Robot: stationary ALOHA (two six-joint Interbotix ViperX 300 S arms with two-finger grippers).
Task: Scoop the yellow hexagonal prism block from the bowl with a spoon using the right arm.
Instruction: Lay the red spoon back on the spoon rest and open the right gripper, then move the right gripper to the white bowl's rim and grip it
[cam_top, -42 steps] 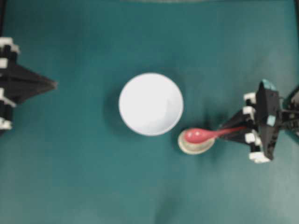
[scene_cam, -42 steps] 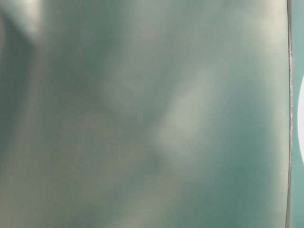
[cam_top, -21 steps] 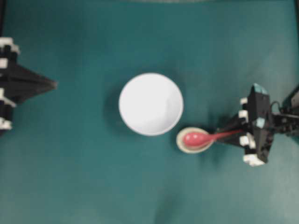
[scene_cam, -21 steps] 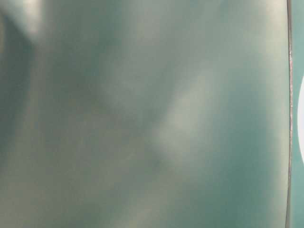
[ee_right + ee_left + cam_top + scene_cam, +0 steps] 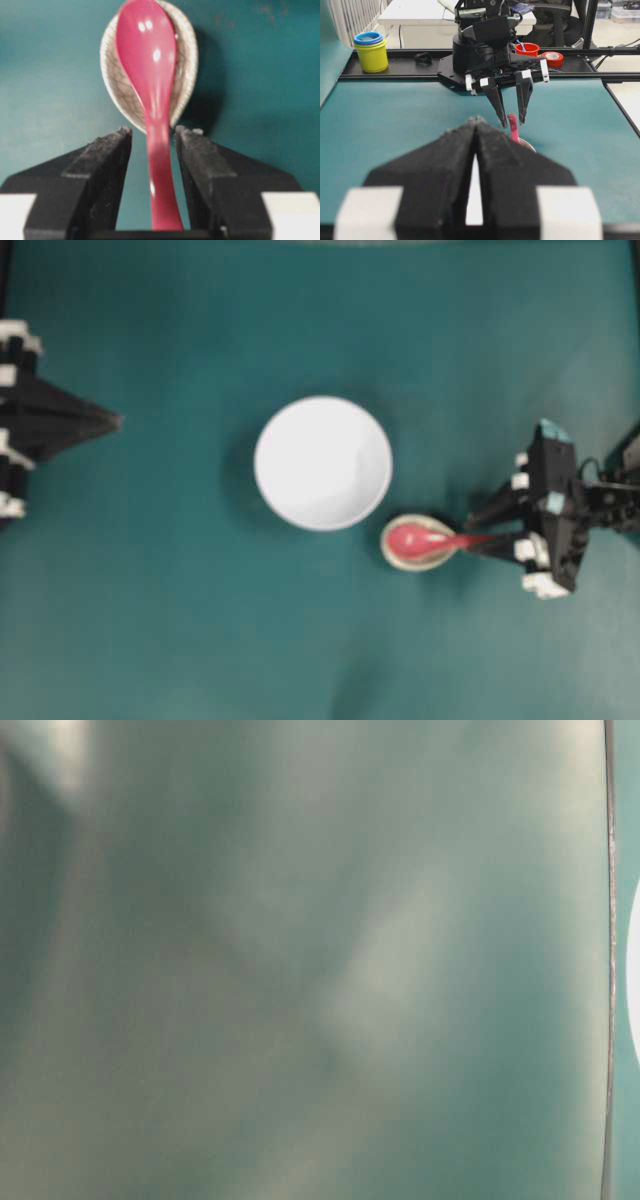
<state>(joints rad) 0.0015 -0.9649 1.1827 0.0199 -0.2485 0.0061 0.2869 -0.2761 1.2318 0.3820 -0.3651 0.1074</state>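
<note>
Your white bowl sits mid-table, just beside the little speckled spoon rest; nothing stands between them. No yellow block visible anywhere, the bowl's inside just looks white. The spoon lies with its scoop in the rest. Compared with a second ago, your right gripper has let go: fingers now spread either side of the handle with small gaps. Your left gripper is pressed together, holding nothing.
</note>
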